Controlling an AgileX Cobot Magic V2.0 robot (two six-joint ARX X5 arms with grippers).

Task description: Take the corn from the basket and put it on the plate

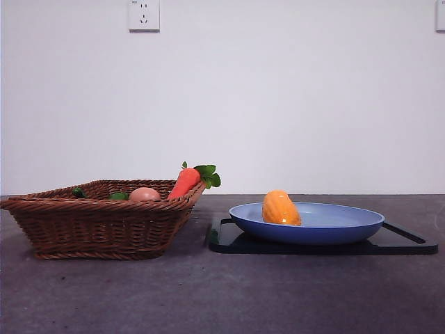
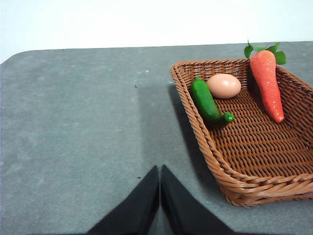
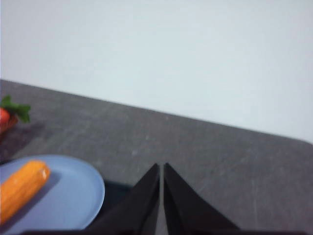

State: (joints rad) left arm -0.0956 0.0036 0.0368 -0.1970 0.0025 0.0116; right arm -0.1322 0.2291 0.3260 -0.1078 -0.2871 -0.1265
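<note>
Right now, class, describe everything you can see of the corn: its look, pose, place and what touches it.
The corn is a stubby yellow-orange oval cob with lengthwise ridges, seemingly smooth plastic. It lies on its side in the blue plate, left of centre, resting on the plate's floor. Nothing else touches it; neither gripper holds it. The plate sits on a flat black tray. In the right wrist view the corn looks longer and lies near the plate's edge.

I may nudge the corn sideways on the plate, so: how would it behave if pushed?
The corn looks rounded and oval, so it would probably roll. The plate seems smooth, so sliding is likely, though its raised rim may stop it.
</note>
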